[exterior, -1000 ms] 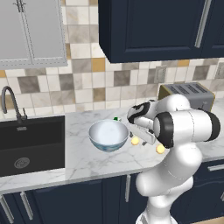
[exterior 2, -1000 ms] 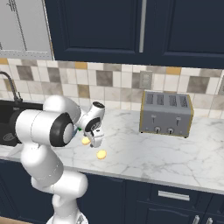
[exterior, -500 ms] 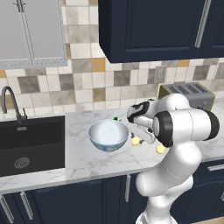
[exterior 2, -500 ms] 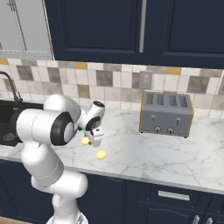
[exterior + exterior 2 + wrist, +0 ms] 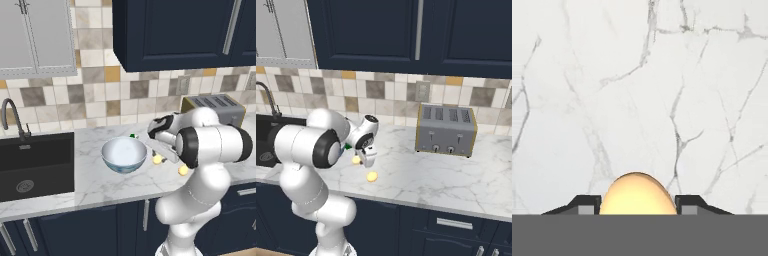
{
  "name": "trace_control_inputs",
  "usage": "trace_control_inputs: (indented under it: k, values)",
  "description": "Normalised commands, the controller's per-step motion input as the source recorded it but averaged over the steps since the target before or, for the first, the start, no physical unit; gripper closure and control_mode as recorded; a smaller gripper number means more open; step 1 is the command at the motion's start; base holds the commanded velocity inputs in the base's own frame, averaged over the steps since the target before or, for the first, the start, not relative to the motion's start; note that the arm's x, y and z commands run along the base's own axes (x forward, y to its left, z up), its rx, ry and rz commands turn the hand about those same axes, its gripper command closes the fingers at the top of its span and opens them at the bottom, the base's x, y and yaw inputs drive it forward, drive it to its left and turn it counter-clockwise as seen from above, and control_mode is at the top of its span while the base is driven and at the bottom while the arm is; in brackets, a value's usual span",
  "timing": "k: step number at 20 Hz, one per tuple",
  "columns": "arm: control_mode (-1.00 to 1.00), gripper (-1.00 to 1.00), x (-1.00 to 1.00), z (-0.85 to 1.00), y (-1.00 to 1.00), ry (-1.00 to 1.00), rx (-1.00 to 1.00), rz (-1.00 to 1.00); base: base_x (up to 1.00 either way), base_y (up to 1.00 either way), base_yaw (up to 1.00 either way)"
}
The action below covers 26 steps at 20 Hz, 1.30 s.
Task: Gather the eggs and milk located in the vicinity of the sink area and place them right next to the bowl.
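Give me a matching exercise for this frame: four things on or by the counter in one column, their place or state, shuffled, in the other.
Things:
1. toaster
2. bowl
3. sink
4. egg

Places or states:
A. between the closed jaws
B. black basin at the left end of the counter
C. against the tiled wall, right of the arm
D. on the marble between basin and arm

Pairs: 1-C, 2-D, 3-B, 4-A

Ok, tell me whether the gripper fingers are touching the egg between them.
Touching. In the hand view the egg fills the whole space between the two fingertips of the gripper, with no gap visible on either side.
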Motion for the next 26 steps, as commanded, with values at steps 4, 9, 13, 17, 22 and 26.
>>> trace_control_inputs:
  k: [4, 9, 13, 17, 22, 26]
  values:
    - [-1.00, 1.00, -0.08, 0.34, -0.08, -0.21, 0.00, 0.26, 0.00, 0.00, 0.00]
    - [-1.00, 1.00, -0.13, 0.33, -0.01, -0.21, -0.06, 0.47, 0.00, 0.00, 0.00]
    - [-1.00, 1.00, -0.12, 0.04, -0.07, -0.33, -0.05, 0.61, 0.00, 0.00, 0.00]
    - [-1.00, 1.00, -0.05, 0.00, -0.06, -0.57, -0.05, 0.64, 0.00, 0.00, 0.00]
    - [-1.00, 1.00, -0.14, 0.01, -0.01, -0.39, -0.10, 0.41, 0.00, 0.00, 0.00]
    - [-1.00, 1.00, 0.00, -0.01, 0.01, -0.14, -0.16, 0.33, 0.00, 0.00, 0.00]
